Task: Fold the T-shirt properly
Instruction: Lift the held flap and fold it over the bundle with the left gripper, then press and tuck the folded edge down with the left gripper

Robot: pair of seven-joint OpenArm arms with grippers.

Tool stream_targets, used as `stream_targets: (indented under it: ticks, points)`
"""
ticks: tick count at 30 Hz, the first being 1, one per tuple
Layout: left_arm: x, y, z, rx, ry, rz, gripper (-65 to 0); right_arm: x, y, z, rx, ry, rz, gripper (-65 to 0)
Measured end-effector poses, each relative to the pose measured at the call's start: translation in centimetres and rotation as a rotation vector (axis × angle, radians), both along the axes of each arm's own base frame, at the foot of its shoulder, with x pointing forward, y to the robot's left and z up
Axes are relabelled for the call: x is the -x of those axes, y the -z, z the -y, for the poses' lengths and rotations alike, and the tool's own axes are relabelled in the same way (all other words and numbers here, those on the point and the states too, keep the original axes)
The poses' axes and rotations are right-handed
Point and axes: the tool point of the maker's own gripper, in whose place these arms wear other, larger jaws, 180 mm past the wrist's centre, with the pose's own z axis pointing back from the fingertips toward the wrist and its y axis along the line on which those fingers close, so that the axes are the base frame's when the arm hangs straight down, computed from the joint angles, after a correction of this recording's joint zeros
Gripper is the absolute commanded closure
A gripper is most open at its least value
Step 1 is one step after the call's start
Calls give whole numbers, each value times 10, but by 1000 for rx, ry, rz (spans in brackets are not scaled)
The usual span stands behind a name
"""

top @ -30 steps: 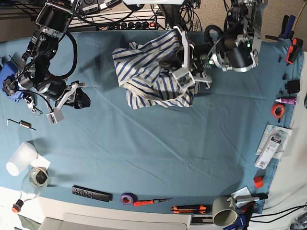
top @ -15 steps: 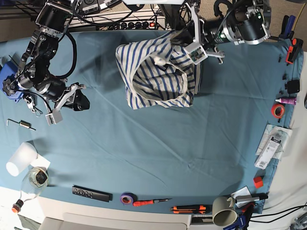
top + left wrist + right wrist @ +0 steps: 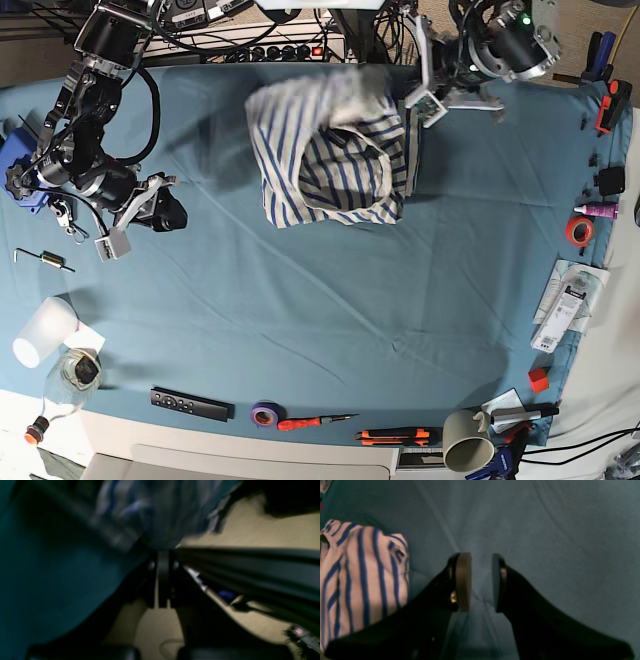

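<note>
Nearer me, the right gripper (image 3: pixel 481 582) hangs over the teal surface (image 3: pixel 330 310), jaws a little apart and holding nothing. Beyond it, the T-shirt (image 3: pixel 330 160) is bunched at the far edge, one corner lifted, pinched in the left gripper's (image 3: pixel 163 555) closed jaws.

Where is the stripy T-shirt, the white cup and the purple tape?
T-shirt (image 3: pixel 335 170), base view, striped middle of the cloth.
White cup (image 3: pixel 42 332), base view, its side.
Purple tape roll (image 3: pixel 265 413), base view, its ring.
</note>
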Motion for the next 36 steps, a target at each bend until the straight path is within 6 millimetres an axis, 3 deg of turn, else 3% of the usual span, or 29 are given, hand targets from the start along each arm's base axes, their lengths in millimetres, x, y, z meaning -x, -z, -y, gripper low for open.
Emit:
stream_targets:
  ticks: [8, 13, 17, 21, 26, 36]
  points:
    - [8, 6, -8, -43, -29, -18, 0, 0, 0, 0, 0, 1, 2, -151]
    - [-30, -18, 7, 117, -146, 133, 0, -1, -1, 0, -3, 2, 8, -151]
    - [-54, -47, 26, 277, -147, 242, -211, -1, -1, 0, -3, 2, 7, -151]
    - [-63, -66, 39, 395, -152, 294, -230, -1, -1, 0, -3, 2, 7, -151]
    - [-62, -58, 35, 387, -234, 237, -228, -1, -1, 0, -3, 2, 7, -151]
    - [-53, -41, 62, 360, -188, 151, -228, -1, -1, 0, -3, 2, 7, -151]
